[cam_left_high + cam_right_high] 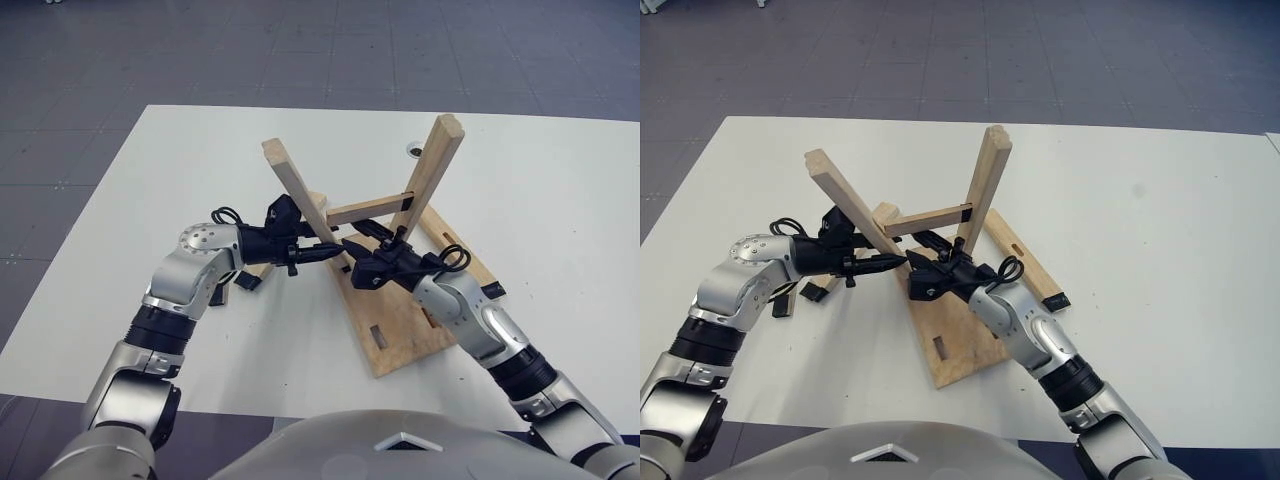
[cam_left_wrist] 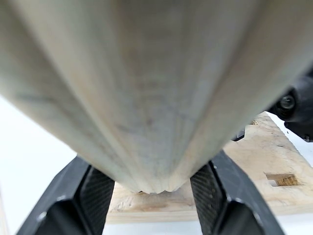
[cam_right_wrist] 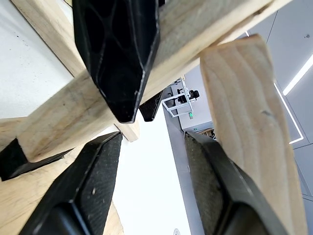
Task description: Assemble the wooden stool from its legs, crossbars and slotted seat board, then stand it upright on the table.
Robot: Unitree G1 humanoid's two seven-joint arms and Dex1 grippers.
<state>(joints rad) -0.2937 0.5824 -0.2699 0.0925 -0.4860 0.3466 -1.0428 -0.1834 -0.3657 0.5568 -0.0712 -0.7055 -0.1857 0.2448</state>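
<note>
White table (image 1: 560, 200), grey tile floor (image 1: 150, 50) behind. My L tool (image 1: 333, 250) clamps left leg (image 1: 295, 185); R tool (image 1: 352, 244) released over seat board (image 1: 400, 335).

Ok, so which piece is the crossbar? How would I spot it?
Find the flat seat board in the middle of the white table. Two sticks lean up from it, the left leg and the right leg. The crossbar is the short stick reaching from the right leg towards the left leg in the air, the only piece hanging between two others.

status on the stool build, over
left hand shut on left leg low down; right hand open close by. it and right leg lean up from flat seat board, crossbar fixed to right leg only. loose slotted bar beside board, not in the way.
</note>
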